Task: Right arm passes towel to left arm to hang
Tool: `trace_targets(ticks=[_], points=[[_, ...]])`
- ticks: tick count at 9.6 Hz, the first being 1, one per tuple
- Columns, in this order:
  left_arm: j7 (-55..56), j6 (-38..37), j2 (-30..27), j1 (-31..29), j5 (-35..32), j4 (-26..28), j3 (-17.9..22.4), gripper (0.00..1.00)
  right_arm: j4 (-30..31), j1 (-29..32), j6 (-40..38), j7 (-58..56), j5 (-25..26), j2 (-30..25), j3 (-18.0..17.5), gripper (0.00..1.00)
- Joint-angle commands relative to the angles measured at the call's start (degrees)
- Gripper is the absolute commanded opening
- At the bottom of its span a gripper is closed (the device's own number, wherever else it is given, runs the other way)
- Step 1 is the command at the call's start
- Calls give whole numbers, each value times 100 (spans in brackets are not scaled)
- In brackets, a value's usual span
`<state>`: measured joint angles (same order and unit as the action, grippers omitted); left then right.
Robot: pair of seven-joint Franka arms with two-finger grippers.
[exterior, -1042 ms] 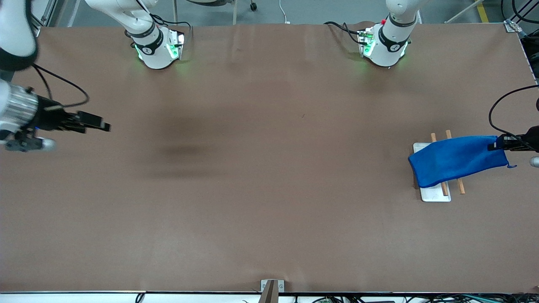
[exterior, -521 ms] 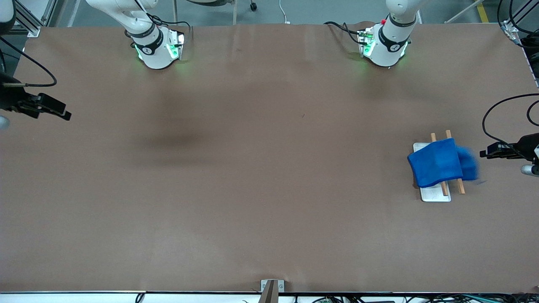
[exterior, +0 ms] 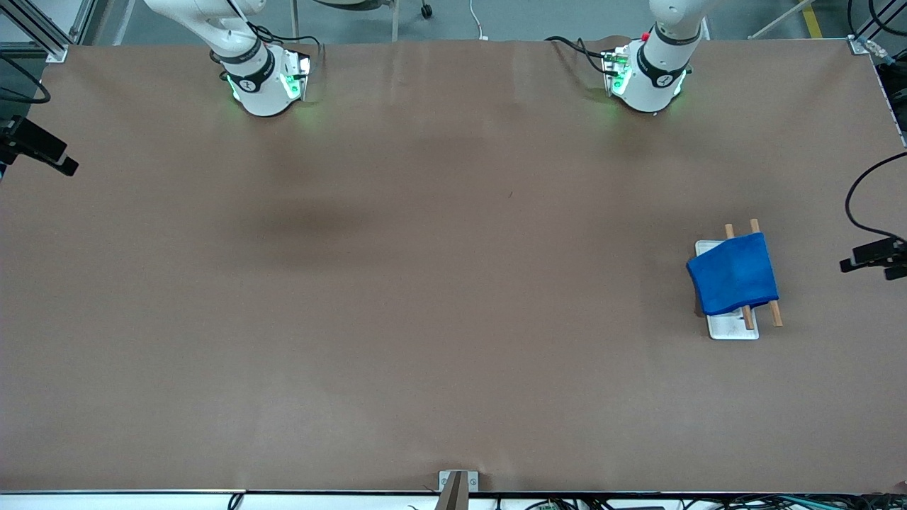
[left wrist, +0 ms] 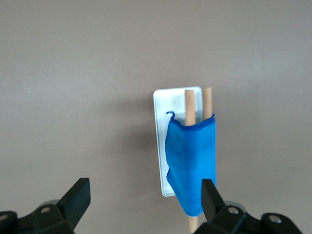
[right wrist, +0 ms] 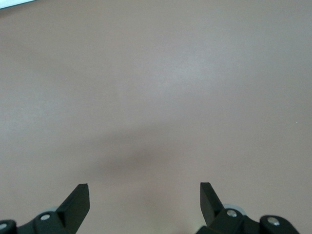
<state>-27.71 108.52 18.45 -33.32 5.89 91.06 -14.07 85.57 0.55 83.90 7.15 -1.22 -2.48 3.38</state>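
The towel [exterior: 734,274] hangs over the two wooden rods [exterior: 762,273] of the rack, above its white tray [exterior: 733,329], at the left arm's end of the tabletop. The left tool [left wrist: 144,192] is over the tabletop beside the rack, its fingers spread wide and empty. The right tool [right wrist: 145,195] waits at the right arm's end, also spread and empty. The hanging seems done. To retreat well, I think the left arm should back away straight, so no finger catches the cloth's loose edge or its small loop [left wrist: 170,114].

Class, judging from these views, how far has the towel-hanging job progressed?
Done: the towel hangs over the two wooden rods on the white rack tray. In hand: nothing; the left gripper and right gripper are open at their table ends. Left: apparently nothing.
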Motion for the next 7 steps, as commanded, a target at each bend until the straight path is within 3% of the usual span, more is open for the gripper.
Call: trace_targets(ticks=[1, 3, 4, 6, 7], points=[[589, -6, -594, 63, -132, 271, -366, 100, -173, 7, -76, -527, 148, 177, -30, 100], [1283, -330, -1113, 80, -124, 272, -771, 100, -173, -19, -93, -627, 131, 195, -30, 100], [1434, -671, -1428, 402, -115, 289, -720, 100, -173, -19, -102, -609, 139, 195, -30, 100], [1707, -1191, -1852, 947, -115, 228, -266, 100, -138, 24, -93, -592, 148, 195, -30, 100], [1743, -1245, -1975, 1438, -115, 176, 207, 100, -129, 24, -93, -592, 157, 195, -30, 100]])
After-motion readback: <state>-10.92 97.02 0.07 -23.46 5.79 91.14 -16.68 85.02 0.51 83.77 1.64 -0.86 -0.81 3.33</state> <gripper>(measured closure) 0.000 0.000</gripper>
